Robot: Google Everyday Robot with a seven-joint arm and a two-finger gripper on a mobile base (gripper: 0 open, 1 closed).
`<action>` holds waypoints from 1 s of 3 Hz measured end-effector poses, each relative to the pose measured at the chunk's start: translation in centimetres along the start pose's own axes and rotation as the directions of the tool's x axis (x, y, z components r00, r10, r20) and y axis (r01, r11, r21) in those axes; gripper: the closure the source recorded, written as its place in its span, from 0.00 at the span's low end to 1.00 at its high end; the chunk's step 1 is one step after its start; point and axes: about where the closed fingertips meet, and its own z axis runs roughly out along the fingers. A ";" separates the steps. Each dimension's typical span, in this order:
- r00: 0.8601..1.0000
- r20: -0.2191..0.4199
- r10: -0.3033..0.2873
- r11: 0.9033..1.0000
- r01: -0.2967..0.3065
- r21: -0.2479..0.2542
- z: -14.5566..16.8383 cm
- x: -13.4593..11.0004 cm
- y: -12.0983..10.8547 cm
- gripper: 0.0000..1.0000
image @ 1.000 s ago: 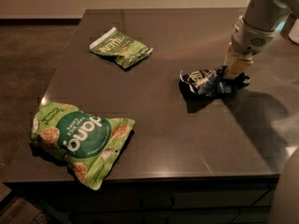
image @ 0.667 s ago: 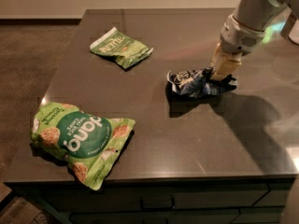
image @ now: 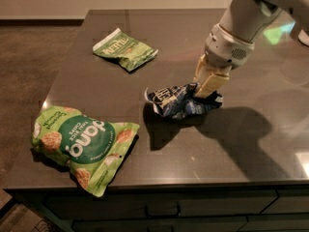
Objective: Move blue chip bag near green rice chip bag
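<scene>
Fingers (image: 215, 81) of the gripper (image: 203, 88) were clamped on the right end of the blue chip bag (image: 174, 100), with crumpled foil bunched between them. We judged that an end grip let the rest of the bag trail leftward, low over the dark table (image: 241, 144), and its shadow fell just below. The bag sat near the table's middle. The green rice chip bag (image: 82, 141) lay close by at the front left corner, so we reckoned little of the carry remained. A smaller green bag (image: 124, 48) lay farther back, clear of that path.
</scene>
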 end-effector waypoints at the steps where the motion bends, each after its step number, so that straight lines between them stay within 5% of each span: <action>1: 0.998 0.040 -0.052 0.998 0.054 -0.040 0.9 -2.3 1.6 1.00; 3: 0.994 0.090 -0.060 0.996 0.065 -0.060 1.8 -5.0 2.3 0.59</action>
